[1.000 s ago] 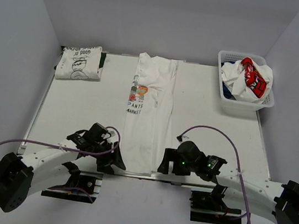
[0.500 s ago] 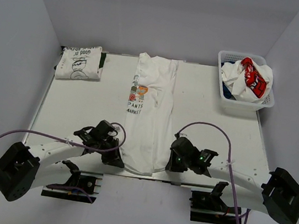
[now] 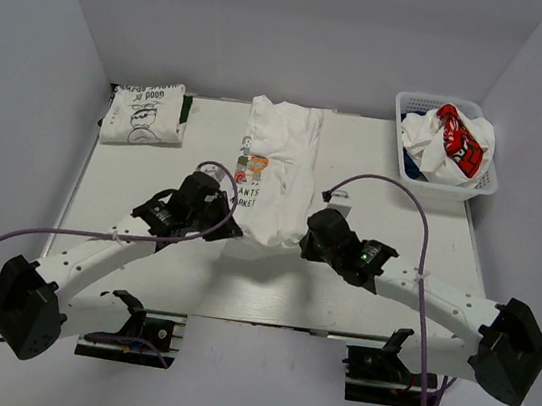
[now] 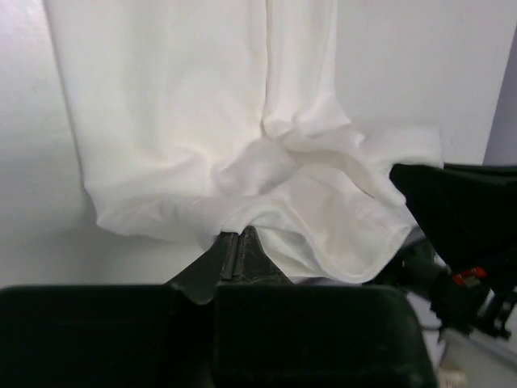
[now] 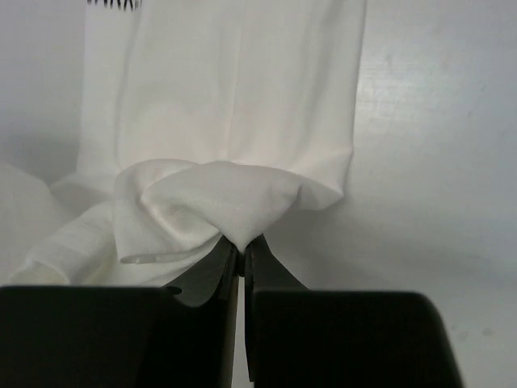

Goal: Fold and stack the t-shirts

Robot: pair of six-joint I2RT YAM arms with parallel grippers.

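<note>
A long white t-shirt (image 3: 278, 169) with a colourful cartoon print and black lettering lies down the middle of the table, its near end lifted and doubled back over itself. My left gripper (image 3: 230, 230) is shut on the left corner of that hem (image 4: 242, 218). My right gripper (image 3: 303, 240) is shut on the right corner (image 5: 234, 214). In both wrist views the cloth bunches up right at the closed jaws. A folded white t-shirt (image 3: 143, 112) with a black line drawing lies at the far left corner.
A white lattice basket (image 3: 440, 181) at the far right holds crumpled white cloth with a red patch (image 3: 460, 137) and a bit of dark blue. Purple cables loop over both arms. Grey walls close in the table (image 3: 152, 186) on three sides.
Both grippers closed on the near hem corners at the table's front edge, then carried the hem away from the bases toward the middle, doubling the shirt over.
</note>
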